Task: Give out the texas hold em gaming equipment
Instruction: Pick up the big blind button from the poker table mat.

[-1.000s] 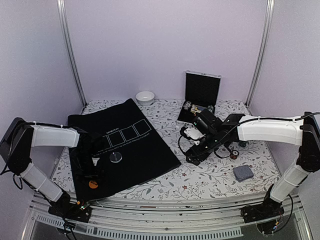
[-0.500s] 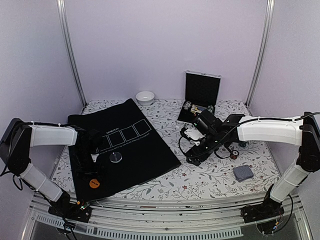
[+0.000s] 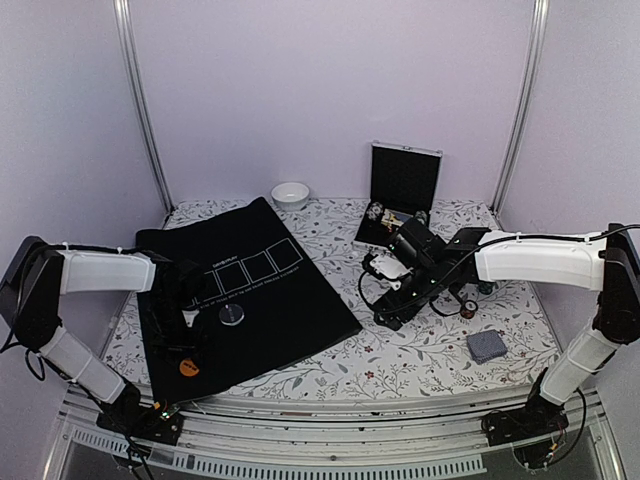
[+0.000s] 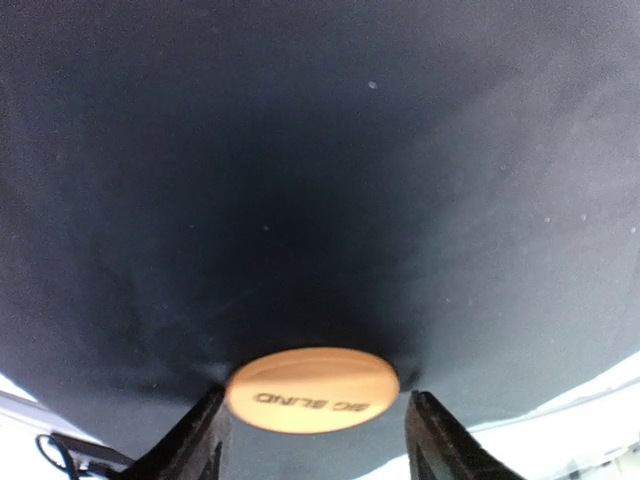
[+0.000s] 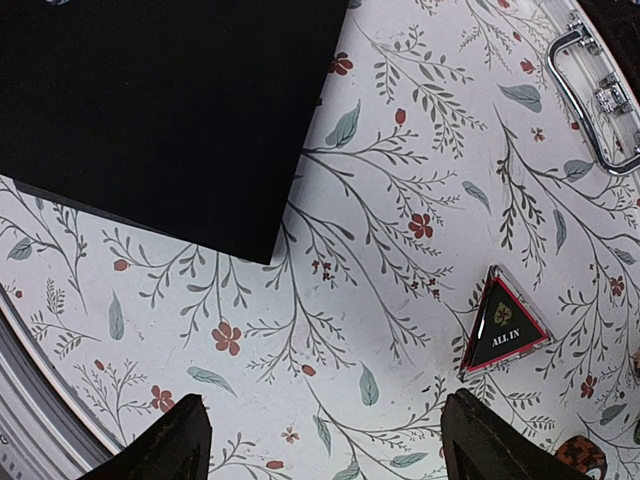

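Note:
An orange round disc (image 4: 312, 390) printed BIG BLIND lies flat on the black mat (image 4: 320, 150), near its front edge (image 3: 188, 368). My left gripper (image 4: 318, 445) stands open astride it, one finger on each side, with a small gap at the right finger. A round grey button (image 3: 232, 315) lies further up the mat. My right gripper (image 5: 330, 445) is open and empty over the floral cloth. The black-red triangular ALL IN marker (image 5: 503, 325) lies just beyond its right finger. A blue-grey deck of cards (image 3: 486, 346) and poker chips (image 3: 467, 308) lie to the right.
The open silver-edged black case (image 3: 402, 190) stands at the back, its handle (image 5: 590, 90) in the right wrist view. A small white bowl (image 3: 290, 194) sits at the back centre. The mat's corner (image 5: 265, 250) lies left of the right gripper. Metal rails run along the table's near edge.
The left arm has shifted slightly over the orange disc and its jaws have narrowed a little around it. The right arm has barely moved.

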